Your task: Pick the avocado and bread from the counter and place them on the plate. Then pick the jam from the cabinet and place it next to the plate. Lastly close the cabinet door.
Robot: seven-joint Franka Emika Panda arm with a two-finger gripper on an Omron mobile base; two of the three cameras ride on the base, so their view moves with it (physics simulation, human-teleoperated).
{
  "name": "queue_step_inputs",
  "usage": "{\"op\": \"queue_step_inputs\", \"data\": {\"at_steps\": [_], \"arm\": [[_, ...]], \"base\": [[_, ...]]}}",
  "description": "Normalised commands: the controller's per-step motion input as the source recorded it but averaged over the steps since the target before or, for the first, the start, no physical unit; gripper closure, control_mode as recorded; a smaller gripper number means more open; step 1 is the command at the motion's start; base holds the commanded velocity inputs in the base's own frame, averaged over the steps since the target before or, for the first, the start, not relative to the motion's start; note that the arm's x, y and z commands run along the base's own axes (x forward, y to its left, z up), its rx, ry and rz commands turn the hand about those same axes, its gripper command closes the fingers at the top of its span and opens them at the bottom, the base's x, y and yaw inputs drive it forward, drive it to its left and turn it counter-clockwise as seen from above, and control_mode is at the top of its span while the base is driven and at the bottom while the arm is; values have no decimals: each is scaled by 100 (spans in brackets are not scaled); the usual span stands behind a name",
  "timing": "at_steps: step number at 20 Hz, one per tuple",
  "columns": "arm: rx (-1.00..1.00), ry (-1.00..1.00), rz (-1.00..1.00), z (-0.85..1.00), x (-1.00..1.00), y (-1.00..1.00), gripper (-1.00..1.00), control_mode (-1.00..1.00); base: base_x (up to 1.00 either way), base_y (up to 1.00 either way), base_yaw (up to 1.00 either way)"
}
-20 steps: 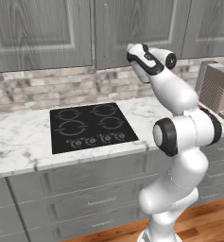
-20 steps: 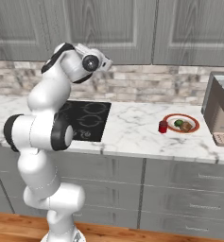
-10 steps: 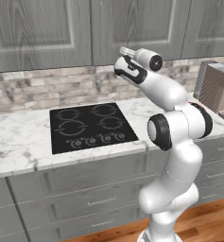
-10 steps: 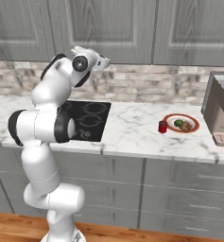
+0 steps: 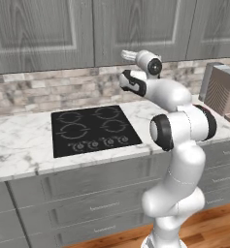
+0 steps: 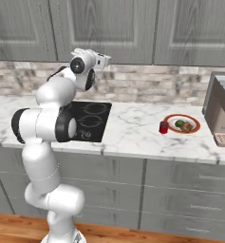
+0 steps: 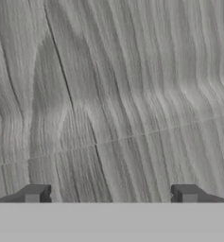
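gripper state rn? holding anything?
Gripper: open, fingertips wide apart, holding nothing; it faces grey wood-grain cabinet door.

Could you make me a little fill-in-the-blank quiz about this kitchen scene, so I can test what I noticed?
1. The red jam stands on the counter just to the ____ of the plate in the right base view.
2. The avocado and bread lie on the ____.
3. The tool's fingers stand wide ____.
4. The cabinet door is ____.

Answers: left; plate; open; closed
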Motion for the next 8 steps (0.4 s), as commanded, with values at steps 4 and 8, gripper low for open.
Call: {"op": "queue_step_inputs", "data": {"at_steps": [4, 8], "arm": [[-5, 13, -11, 24, 2, 28, -100, -100], [-3, 16, -8, 24, -10, 22, -100, -100]], "base": [[0, 0, 0], [0, 0, 0]]}}
